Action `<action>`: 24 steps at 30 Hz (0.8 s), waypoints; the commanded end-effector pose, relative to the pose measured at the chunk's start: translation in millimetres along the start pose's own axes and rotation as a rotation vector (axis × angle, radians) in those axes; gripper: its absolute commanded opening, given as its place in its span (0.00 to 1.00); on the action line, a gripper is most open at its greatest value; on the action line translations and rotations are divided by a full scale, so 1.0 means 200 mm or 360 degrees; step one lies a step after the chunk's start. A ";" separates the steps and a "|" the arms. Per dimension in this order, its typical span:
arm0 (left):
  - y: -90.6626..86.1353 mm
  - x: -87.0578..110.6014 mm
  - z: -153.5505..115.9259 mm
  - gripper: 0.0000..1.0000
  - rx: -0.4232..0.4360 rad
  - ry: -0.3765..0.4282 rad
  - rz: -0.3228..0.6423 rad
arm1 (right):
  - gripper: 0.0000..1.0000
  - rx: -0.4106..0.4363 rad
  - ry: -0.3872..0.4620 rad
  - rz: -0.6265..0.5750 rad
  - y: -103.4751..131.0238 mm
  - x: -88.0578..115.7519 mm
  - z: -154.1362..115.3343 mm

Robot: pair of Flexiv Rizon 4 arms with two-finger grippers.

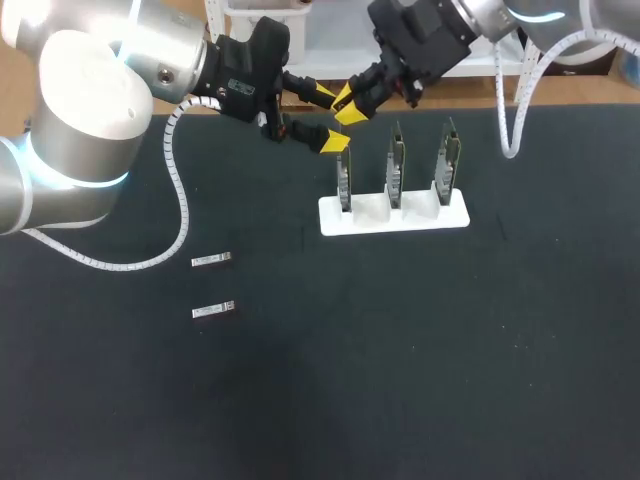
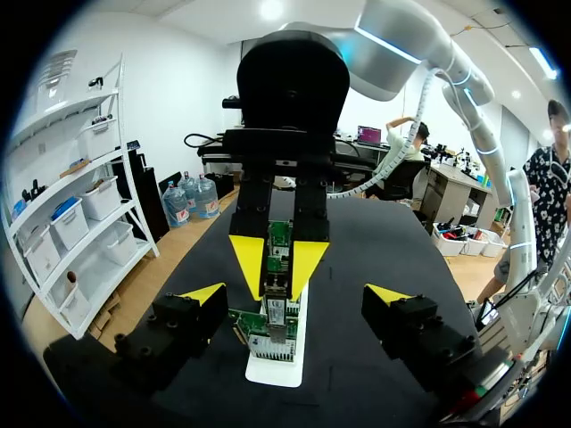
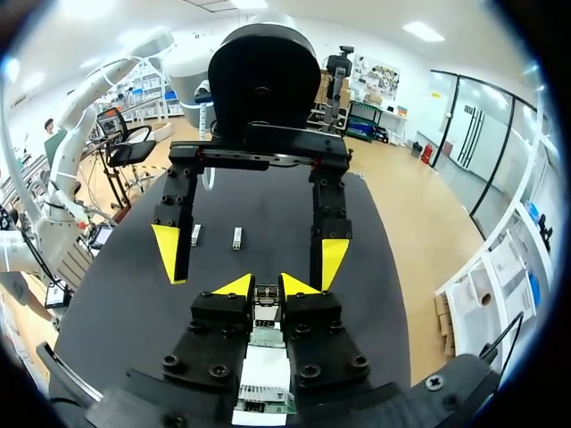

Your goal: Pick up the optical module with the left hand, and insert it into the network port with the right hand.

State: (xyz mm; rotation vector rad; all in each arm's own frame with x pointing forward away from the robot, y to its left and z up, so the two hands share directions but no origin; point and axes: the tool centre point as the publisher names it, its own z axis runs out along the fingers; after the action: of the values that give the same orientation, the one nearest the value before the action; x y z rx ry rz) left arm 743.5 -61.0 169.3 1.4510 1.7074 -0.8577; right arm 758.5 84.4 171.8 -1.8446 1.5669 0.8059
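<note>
Two loose modules (image 1: 211, 260), three upright boards (image 1: 397, 170)

Light: bright and even, from a ceiling lamp (image 2: 272, 9) high above and ahead of the left gripper (image 1: 335, 120).
Glare: white sheen on the left arm (image 1: 95, 90) behind that gripper.
Shadows: faint, soft-edged on the black table (image 1: 400, 350).

In the head view the right tool (image 1: 350, 105), above the left end of the white stand (image 1: 420, 217), covers nearly all of the optical module (image 3: 265, 298) it pinches. The left board (image 1: 344, 182) stands edge-on, so its network port cannot be made out. The spare modules (image 1: 211, 260), lying on the surface left of the stand, are too small for detail.
</note>
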 end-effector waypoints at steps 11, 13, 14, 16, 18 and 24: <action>0.01 -0.01 0.00 1.00 0.0004 0.0011 -0.0003 | 0.00 0.0049 0.0006 -0.0037 0.03 -0.01 -0.03; 0.01 -0.01 0.00 1.00 0.0004 0.0011 -0.0003 | 0.00 0.0044 0.0003 -0.0035 0.03 -0.01 -0.03; 0.01 -0.01 0.00 1.00 0.0004 0.0011 -0.0003 | 0.00 0.0041 -0.0005 -0.0029 0.04 -0.01 -0.03; 0.01 -0.01 0.00 1.00 0.0004 0.0011 -0.0003 | 0.00 0.0041 -0.0001 -0.0033 0.04 -0.01 -0.03; 0.01 -0.01 0.00 1.00 0.0004 0.0011 -0.0003 | 0.00 0.0037 -0.0004 -0.0030 0.04 -0.01 -0.03; 0.01 -0.01 0.00 1.00 0.0004 0.0011 -0.0003 | 0.00 0.0027 -0.0001 -0.0019 0.04 0.00 -0.03</action>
State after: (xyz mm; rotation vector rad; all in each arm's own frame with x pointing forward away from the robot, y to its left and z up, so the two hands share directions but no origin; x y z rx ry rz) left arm 743.5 -61.0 169.3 1.4510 1.7073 -0.8577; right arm 751.6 81.0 175.2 -1.8412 1.5569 0.7849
